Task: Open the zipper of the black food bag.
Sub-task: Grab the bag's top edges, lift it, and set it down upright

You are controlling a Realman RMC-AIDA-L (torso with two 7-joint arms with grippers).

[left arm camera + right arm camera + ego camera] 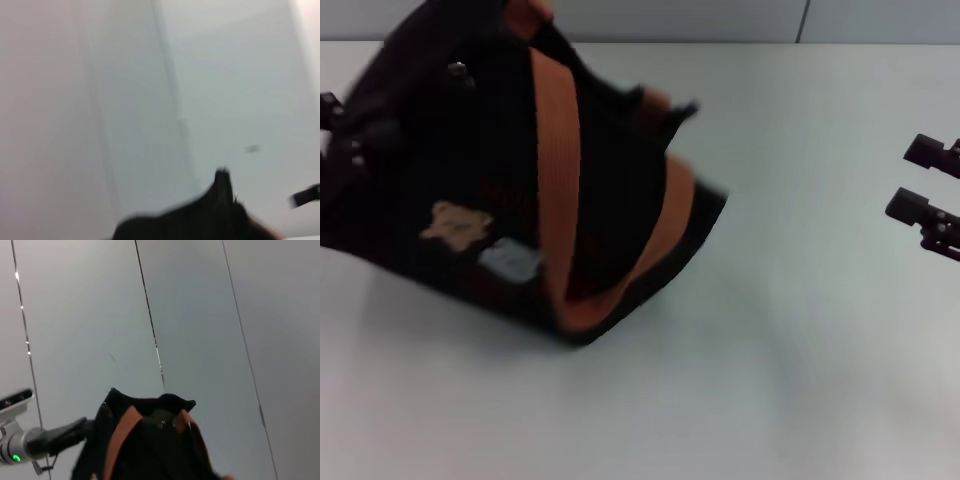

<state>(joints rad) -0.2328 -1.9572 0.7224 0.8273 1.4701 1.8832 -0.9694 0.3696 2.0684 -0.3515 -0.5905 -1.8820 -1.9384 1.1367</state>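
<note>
1. The black food bag (470, 190), a boxy black fabric tote with orange-brown webbing straps (556, 170) and a small tan bear patch (453, 222), is held up by the left claw over the left half of the white table (800, 300). It is tipped, leaning toward the robot's left, with its lower corner toward the middle of the table.
2. The zipper cannot be picked out in any view: the track is the same black as the fabric and no pull tab is plain. The top edge looks slack and gaping near the straps, so I judge the bag may be partly open, but how far the zip has run cannot be told.
3. The left claw (334, 112) is at the bag's far left edge, gripping the fabric there. Its fingers are pinching.
4. The right claw (923, 180) hangs over the table at the far right, well apart from the bag, its two dark fingers spread and holding nothing.
5. What seems left: bring the right claw to the bag, then open the zipper.
6. The table is plain, matt and pale. Behind it stands a light panelled wall (200, 315) with thin dark seams.
</note>
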